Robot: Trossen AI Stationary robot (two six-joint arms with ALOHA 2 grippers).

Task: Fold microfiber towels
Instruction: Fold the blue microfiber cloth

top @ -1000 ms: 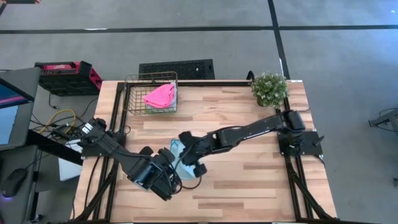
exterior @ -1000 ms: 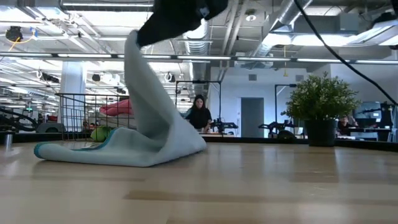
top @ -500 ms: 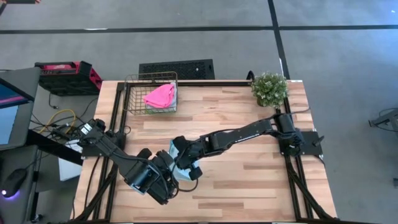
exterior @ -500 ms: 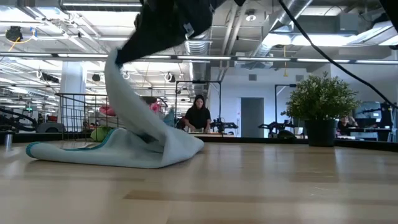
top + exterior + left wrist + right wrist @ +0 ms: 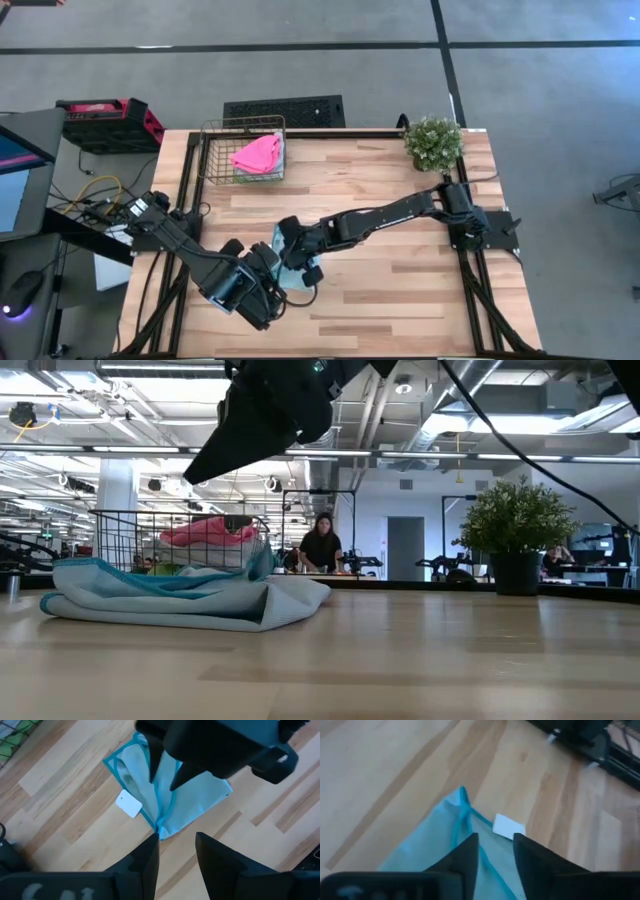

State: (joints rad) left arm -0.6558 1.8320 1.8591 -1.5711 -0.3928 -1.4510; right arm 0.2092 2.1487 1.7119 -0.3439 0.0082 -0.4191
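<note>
The light teal-blue towel (image 5: 180,592) lies folded over itself in a low heap on the wooden table, its white tag (image 5: 129,803) out on the wood beside it. My right gripper (image 5: 200,472) hangs open above the towel, pointing down at it, with nothing between its fingers (image 5: 465,857). My left gripper (image 5: 176,845) is held part open well above the table, higher than the towel. A hot pink towel (image 5: 257,153) rests in the wire basket (image 5: 215,150).
The wire basket stands at the far left of the table, a small potted plant (image 5: 433,142) at the far right corner. Bare wood lies to the right of the towel and along the near edge. A person (image 5: 320,545) is in the room beyond the table.
My right gripper has carried the towel's raised part toward the table's left, then opened and let go. That part has fallen over the part that stayed on the table, and the towel now lies folded in a low heap. The gripper stays above it.
</note>
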